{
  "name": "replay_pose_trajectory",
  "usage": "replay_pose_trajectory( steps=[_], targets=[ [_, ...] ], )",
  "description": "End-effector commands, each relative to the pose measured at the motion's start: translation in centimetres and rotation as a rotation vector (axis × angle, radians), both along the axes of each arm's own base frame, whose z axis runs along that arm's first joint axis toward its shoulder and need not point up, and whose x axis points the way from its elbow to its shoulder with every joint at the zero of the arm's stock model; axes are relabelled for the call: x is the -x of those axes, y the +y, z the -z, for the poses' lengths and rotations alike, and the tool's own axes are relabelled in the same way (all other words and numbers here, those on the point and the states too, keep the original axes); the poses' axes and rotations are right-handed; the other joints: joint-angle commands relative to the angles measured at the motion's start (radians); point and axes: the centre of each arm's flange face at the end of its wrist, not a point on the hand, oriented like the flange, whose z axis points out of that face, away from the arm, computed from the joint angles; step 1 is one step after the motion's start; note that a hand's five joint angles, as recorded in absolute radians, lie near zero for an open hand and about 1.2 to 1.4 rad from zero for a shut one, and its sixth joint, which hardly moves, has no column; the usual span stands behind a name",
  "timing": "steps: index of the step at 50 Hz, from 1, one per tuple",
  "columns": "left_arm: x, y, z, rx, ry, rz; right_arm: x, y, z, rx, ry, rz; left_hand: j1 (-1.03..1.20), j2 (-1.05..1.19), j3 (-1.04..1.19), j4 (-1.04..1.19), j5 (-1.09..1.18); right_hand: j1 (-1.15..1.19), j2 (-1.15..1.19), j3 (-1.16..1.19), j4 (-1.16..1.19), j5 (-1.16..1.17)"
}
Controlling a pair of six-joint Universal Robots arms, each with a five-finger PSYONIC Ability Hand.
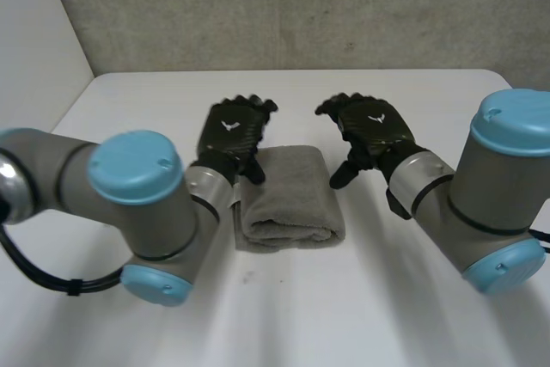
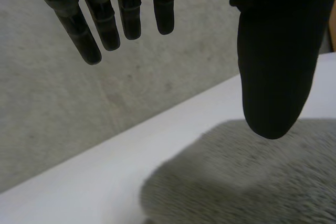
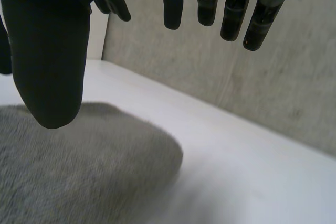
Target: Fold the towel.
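Note:
A grey towel (image 1: 290,195) lies folded into a compact, roughly square shape in the middle of the white table (image 1: 361,298). My left hand (image 1: 232,131) hovers at the towel's far left corner, fingers straight and spread, holding nothing. My right hand (image 1: 369,131) hovers at the far right corner, fingers relaxed and empty. In the left wrist view the fingers (image 2: 105,22) hang straight and the thumb (image 2: 275,72) hangs above the towel (image 2: 247,182). From the right wrist, the thumb (image 3: 50,61) hangs above the towel (image 3: 79,166), clear of it, and the fingers (image 3: 236,9) point past its corner.
A grey textured wall (image 1: 292,6) runs behind the table's far edge. Bare table surface lies in front of the towel and on both sides. My two arms (image 1: 137,204) flank the towel close to its near end.

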Motion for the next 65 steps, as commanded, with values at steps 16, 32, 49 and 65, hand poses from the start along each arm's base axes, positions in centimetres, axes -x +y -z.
replay_pose_trajectory(
  steps=[16, 32, 49, 65],
  targets=[
    [-3.3, -0.7, 5.7, -0.163, -0.113, -0.083, -2.3, -1.5, 7.2, -0.184, 0.128, -0.154, -0.128, -0.128, -0.128, -0.128, -0.129, -0.081, -0.073, -0.041, -0.062, -0.076],
    [-4.5, 0.6, -9.7, 0.062, 0.064, -0.084, 1.9, -1.9, -12.1, 0.305, 0.0, 0.146, -0.108, -0.107, -0.107, -0.108, -0.108, -0.081, -0.073, -0.041, -0.062, -0.076],
    [-11.2, 2.9, -17.3, 0.004, 0.107, -0.219, 8.7, -1.7, -13.9, 0.202, 0.07, 0.333, -0.137, -0.137, -0.136, -0.137, -0.138, -0.081, -0.073, -0.041, -0.062, -0.076],
    [-11.4, 3.7, -17.9, 0.024, 0.112, -0.207, 8.2, -0.7, -12.6, 0.185, 0.075, 0.309, -0.134, -0.134, -0.133, -0.134, -0.135, -0.081, -0.073, -0.041, -0.062, -0.076]
  ],
)
